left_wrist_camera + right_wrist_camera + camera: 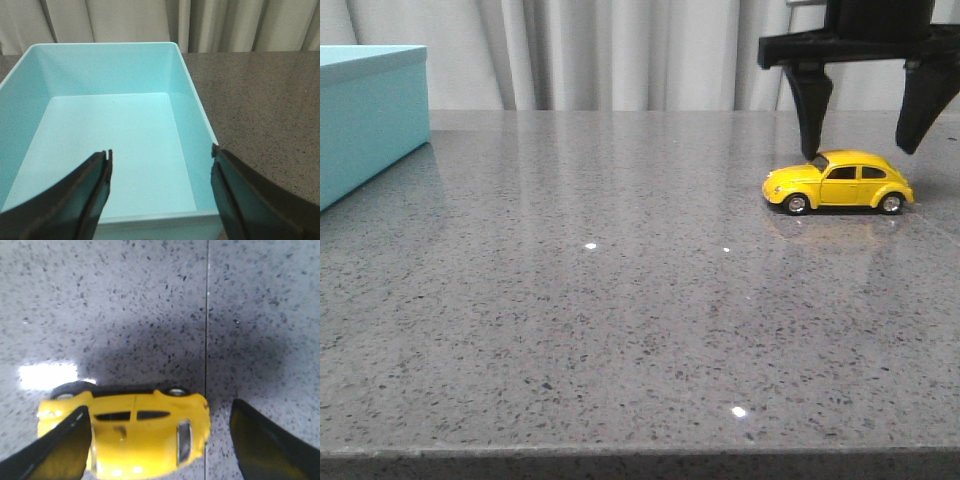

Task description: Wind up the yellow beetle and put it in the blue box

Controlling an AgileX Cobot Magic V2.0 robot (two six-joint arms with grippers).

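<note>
The yellow beetle [839, 182] stands on its wheels at the right of the grey table, nose to the left. My right gripper [865, 140] hangs open just above it, one finger over the front, the other past the rear. In the right wrist view the beetle [145, 437] lies between the two spread fingers, and no contact shows. The blue box [365, 115] stands at the far left. My left gripper [161, 160] is open and empty above the open, empty blue box [110, 145].
The speckled grey table [600, 300] runs from the box to the car. A thin seam in the tabletop [207, 315] shows by the car's rear. Pale curtains [620, 50] hang behind the table.
</note>
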